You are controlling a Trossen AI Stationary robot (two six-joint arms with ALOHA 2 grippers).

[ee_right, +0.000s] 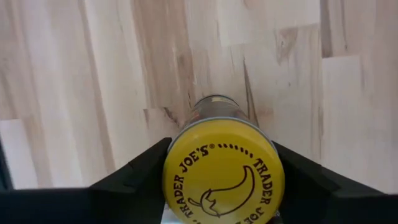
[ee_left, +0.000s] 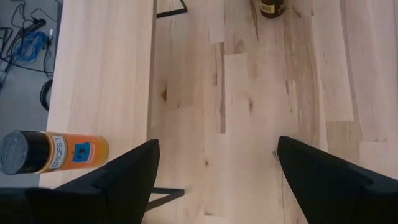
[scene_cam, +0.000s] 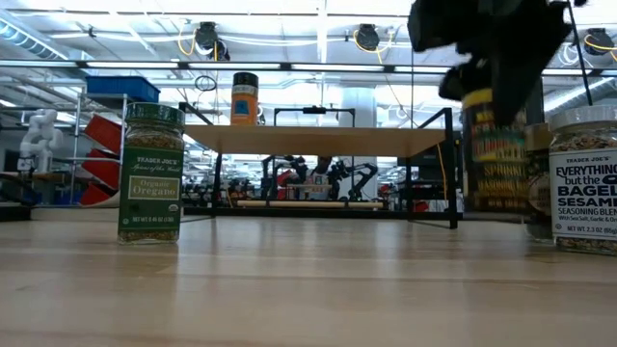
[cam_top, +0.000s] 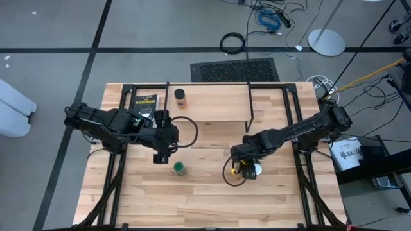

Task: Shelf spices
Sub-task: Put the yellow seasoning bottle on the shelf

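The wooden desk carries the shelf at 12 o'clock, with an orange jar on it; green-lid jar stands near centre.

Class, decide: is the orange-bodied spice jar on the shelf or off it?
On. The orange-bodied jar stands upright on the shelf plank, near one end.

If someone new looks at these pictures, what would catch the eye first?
First, the right gripper over the table's right half, its fingers on either side of the yellow-lidded jar, next to a white-lidded jar. Then the orange jar, alone on the shelf. The left gripper hangs open beside the green-lidded oregano jar.
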